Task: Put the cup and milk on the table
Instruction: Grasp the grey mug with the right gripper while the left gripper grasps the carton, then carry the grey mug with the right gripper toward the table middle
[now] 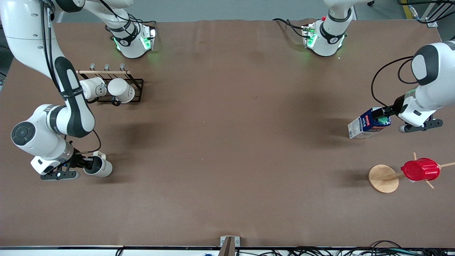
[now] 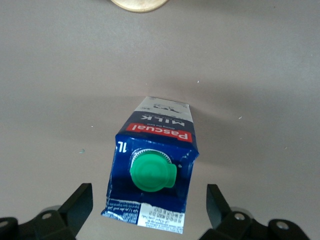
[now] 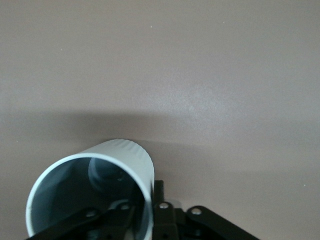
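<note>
Over at the right arm's end of the table (image 1: 227,149), the right gripper (image 1: 79,164) pinches the cup (image 1: 98,166) by its rim, mouth up and only just being gripped. At the left arm's end, the milk (image 1: 369,123) stands on the table, the left gripper (image 2: 150,210) spread wide above it, so that half looks done.

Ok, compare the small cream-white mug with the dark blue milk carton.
The cream-white mug is clamped at its rim by the right gripper; the dark blue milk carton sits untouched below the open fingers of the left gripper. The mug is round with an open grey mouth; the carton is boxy, closed by a green cap. Mug toward the right arm's end, carton toward the left arm's. Both are containers.
</note>
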